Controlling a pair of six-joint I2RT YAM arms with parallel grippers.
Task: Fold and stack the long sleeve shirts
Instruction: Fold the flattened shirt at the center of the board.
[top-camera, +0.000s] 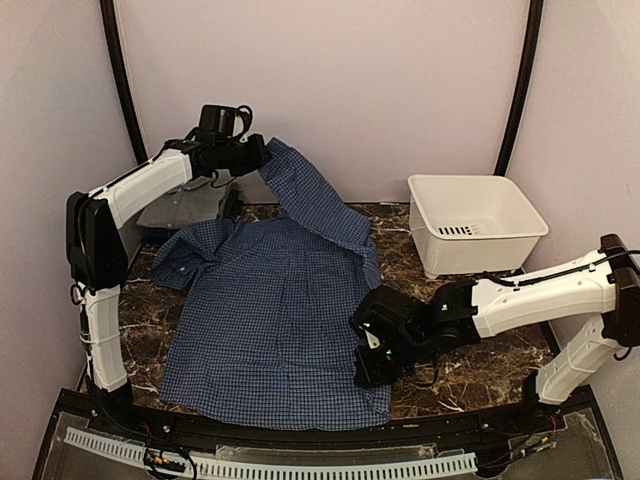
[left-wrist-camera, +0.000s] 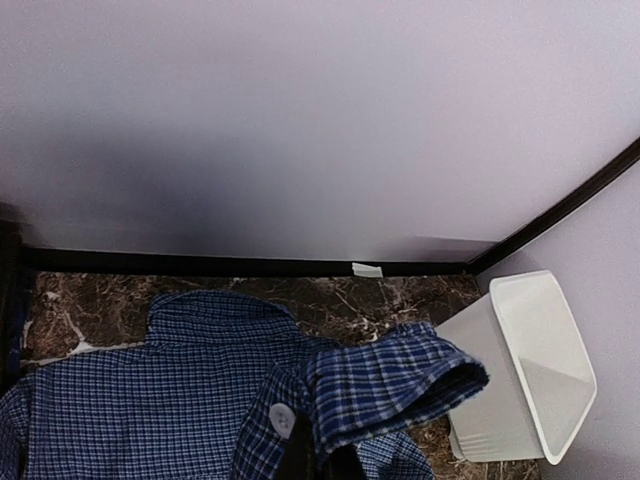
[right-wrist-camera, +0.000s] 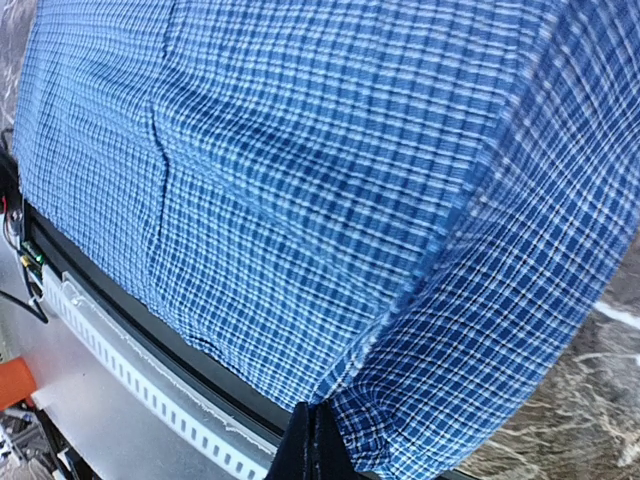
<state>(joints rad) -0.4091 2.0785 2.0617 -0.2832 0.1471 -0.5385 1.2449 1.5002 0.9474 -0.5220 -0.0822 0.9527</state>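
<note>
We see our left gripper (top-camera: 264, 156) pinching the blue shirt's (top-camera: 270, 310) sleeve (top-camera: 305, 195) above the table's (top-camera: 480, 365) far edge, our right gripper (top-camera: 369, 368) pinching its side, and a white tag (left-wrist-camera: 367, 269) too small to read.

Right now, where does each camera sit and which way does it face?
Top external: above the near edge, looking down at blue checked shirt, white tub; left arm, right arm show.
Left wrist: raised far left, facing back wall and tub; left claw grips shirt's cuff.
Right wrist: low, facing left across shirt; right claw pinches its edge.
All share the shirt.
</note>
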